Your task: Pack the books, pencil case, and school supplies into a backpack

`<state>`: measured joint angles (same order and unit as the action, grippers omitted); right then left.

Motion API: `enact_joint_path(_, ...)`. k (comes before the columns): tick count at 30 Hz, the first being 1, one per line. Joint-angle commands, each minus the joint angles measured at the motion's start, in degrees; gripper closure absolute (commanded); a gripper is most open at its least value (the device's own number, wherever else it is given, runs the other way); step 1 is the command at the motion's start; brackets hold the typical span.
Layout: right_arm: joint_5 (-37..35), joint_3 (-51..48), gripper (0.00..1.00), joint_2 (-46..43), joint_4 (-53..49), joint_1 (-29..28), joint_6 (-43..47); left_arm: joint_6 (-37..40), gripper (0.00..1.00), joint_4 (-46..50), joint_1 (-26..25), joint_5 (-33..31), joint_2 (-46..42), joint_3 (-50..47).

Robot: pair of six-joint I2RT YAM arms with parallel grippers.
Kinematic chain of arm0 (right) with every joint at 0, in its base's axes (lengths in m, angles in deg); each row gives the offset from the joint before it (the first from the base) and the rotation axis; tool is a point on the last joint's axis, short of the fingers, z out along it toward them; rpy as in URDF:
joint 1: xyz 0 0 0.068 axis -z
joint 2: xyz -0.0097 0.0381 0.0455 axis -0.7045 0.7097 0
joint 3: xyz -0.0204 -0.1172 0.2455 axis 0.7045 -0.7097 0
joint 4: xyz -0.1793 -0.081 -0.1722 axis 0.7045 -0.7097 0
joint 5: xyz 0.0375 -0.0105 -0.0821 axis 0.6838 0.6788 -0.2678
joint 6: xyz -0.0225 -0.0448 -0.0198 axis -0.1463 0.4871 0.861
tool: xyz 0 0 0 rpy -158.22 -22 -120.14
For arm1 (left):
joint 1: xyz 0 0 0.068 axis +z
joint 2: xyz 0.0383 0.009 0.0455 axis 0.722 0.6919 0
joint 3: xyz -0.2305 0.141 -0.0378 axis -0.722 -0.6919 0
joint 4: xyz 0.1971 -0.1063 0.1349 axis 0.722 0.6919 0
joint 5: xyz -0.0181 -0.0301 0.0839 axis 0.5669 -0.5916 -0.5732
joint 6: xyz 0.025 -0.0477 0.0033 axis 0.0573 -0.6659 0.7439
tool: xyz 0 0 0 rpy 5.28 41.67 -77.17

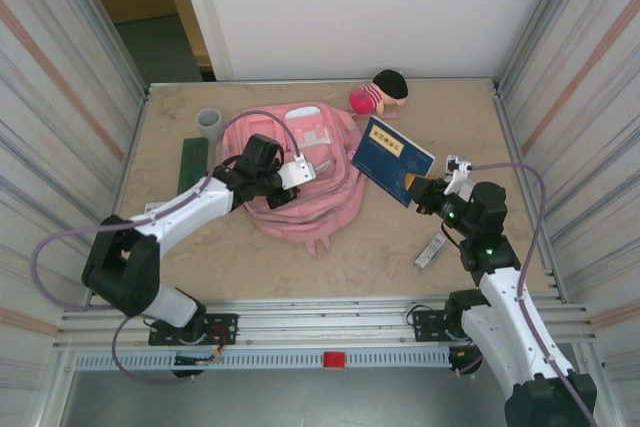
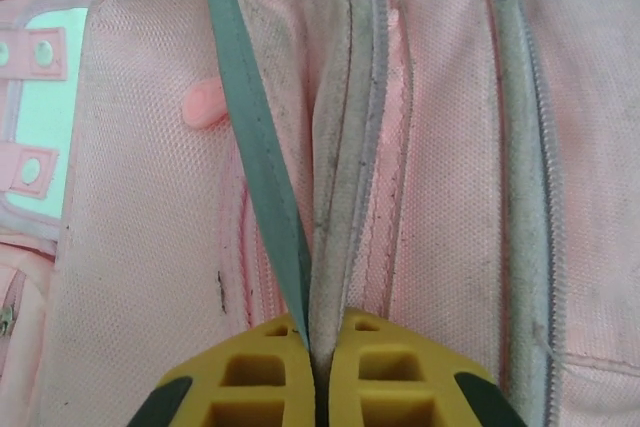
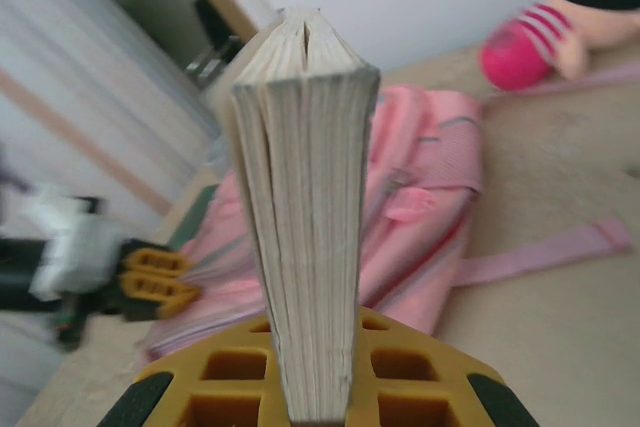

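You are early in the packing, by the look of it: nothing can be seen inside the large pink fabric backpack (image 1: 300,222), which lies flat in the middle of the tabletop (image 1: 500,147). Your left gripper (image 2: 318,367) is pressed together on a fold of the backpack's zip edge and grey-green trim, most likely to pull the opening apart. Your right gripper (image 3: 315,392) is pinching the thin dark blue softcover book (image 1: 390,157) by its lower edge and holds it up off the tabletop, just beside the backpack's right side and tilted towards it. So the book looks to be the first item on its way in, and the opening needs widening before it will go. The long, flat dark green pencil case (image 1: 192,162) lies on the tabletop left of the backpack, untouched, and a narrow grey-white strip (image 1: 430,251) lies near your right arm, also waiting. By count: one backpack, one book, one pencil case and one strip; the other small pale supplies I cannot make out with any certainty. One grey cylindrical cup (image 1: 209,123) and one pink plush doll with black hair (image 1: 380,92) sit at the far side.
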<state>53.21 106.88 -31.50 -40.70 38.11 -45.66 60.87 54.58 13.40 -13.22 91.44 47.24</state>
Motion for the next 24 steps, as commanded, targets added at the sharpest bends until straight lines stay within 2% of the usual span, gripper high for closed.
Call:
enact_joint_path(1, -9.98, 5.11, 1.00, -2.52, -10.70, 0.38, -2.90, -14.57, 1.00, 2.42, -0.41, 4.08, -4.41, 4.97)
enact_joint_path(3, -14.01, 7.76, 1.00, -3.71, -16.67, 0.43, -4.33, -21.13, 1.00, 4.19, -0.45, 3.99, -4.71, 8.07)
enact_joint_path(6, -20.43, 12.43, 1.00, -4.00, -27.44, 0.59, -11.37, -26.39, 1.00, 6.78, -0.28, 3.14, -4.02, 13.17)
enact_joint_path(9, -15.16, 16.24, 1.00, -2.30, -33.39, 0.57, -13.70, -31.61, 1.00, 8.90, 0.91, 4.10, -2.94, 18.32)
enact_joint_path(12, -8.62, 16.27, 1.00, -1.77, -34.75, -0.07, -18.95, -37.53, 1.00, 9.93, 3.06, 5.76, -1.71, 22.72)
enact_joint_path(16, -5.17, 13.55, 1.00, -3.80, -32.30, -4.03, -26.33, -40.70, 1.00, 9.85, 4.25, 7.62, -0.32, 25.50)
enact_joint_path(19, -4.33, 10.70, 1.00, -4.81, -26.78, -9.17, -32.89, -41.09, 1.00, 9.98, 4.63, 8.36, 0.55, 26.50)
enact_joint_path(24, -10.90, 4.94, 1.00, -2.37, -10.47, -20.87, -42.58, -42.06, 1.00, 9.09, 4.95, 11.02, 1.57, 26.90)
